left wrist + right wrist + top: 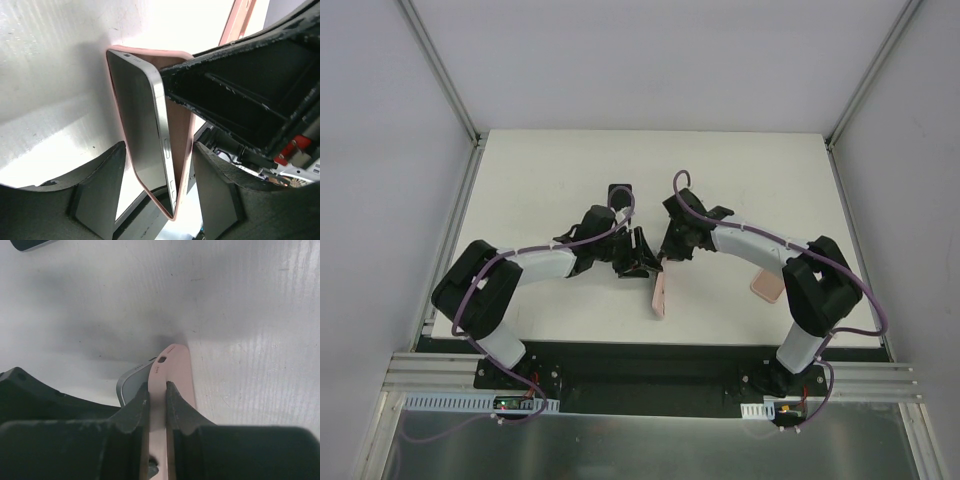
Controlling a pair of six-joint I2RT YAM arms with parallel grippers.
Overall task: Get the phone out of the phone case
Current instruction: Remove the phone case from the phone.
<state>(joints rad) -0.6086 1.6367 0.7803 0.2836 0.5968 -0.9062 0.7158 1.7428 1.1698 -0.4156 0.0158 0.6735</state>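
The two arms meet over the middle of the table [550,180], their grippers close together. The phone [145,150] is still partly in the pink case [182,145]. Both are held up on edge between the grippers, and in the top view they run from the grippers toward the near edge of the table. In the left wrist view one long side of the phone, with its silver frame and side buttons, has come away from the case, leaving a wedge-shaped gap that is widest at the top. The bottom corner still sits inside the case. The right gripper [157,390] is pinched nearly closed on the thin wall of the case, one finger on each face of it. The gray corner of the phone shows just to the left of that wall, outside the pinch. In the left wrist view this gripper reaches into the gap between phone and case from the upper right. The left gripper [157,147] stands about half open around the lower part of the pair, one finger beside the phone's face and the other beside the back of the case. Both are very near, but I cannot tell whether they press. A flat dark object [619,190] lies on the table just beyond the grippers. A second pink piece [765,287] lies beside the right arm, well apart from the case.
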